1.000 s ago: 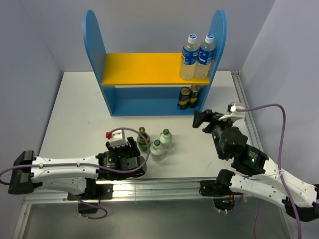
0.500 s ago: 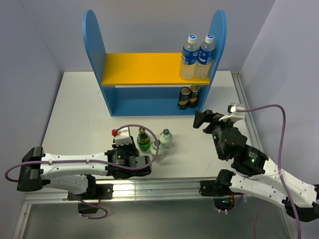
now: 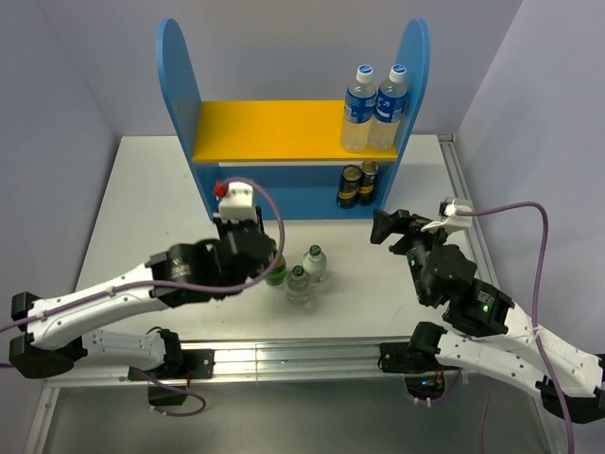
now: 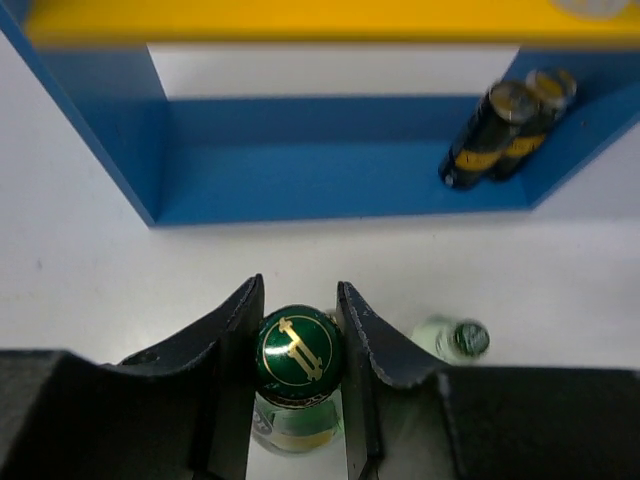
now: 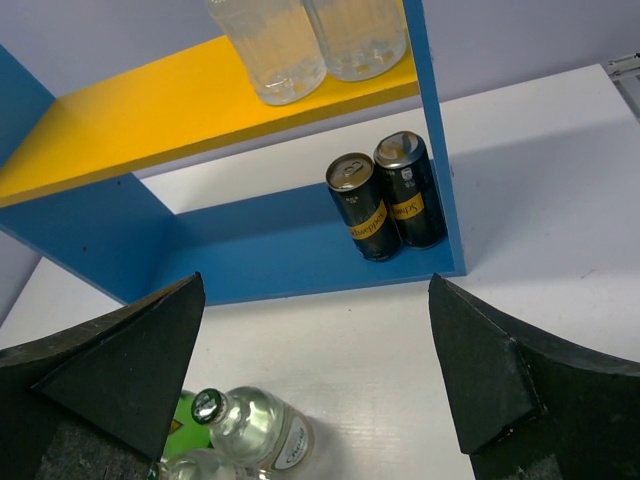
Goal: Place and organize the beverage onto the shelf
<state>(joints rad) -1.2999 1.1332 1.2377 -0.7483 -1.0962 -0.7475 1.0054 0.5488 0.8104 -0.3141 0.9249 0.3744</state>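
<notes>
My left gripper is shut on the dark green, gold-marked cap of a green glass bottle that it holds in the air in front of the shelf. Two small clear bottles with green caps stand just to its right; one of them shows in the left wrist view. My right gripper hovers open and empty right of the bottles, facing the shelf. In its view two clear bottles and another green bottle sit low left.
Two tall water bottles stand at the right end of the yellow board. Two black cans sit below them on the blue base. A metal rail runs along the table's right edge.
The left jaws closed on the cap of a green bottle, and the arm then lifted it up and forward. The right arm barely shifted.
</notes>
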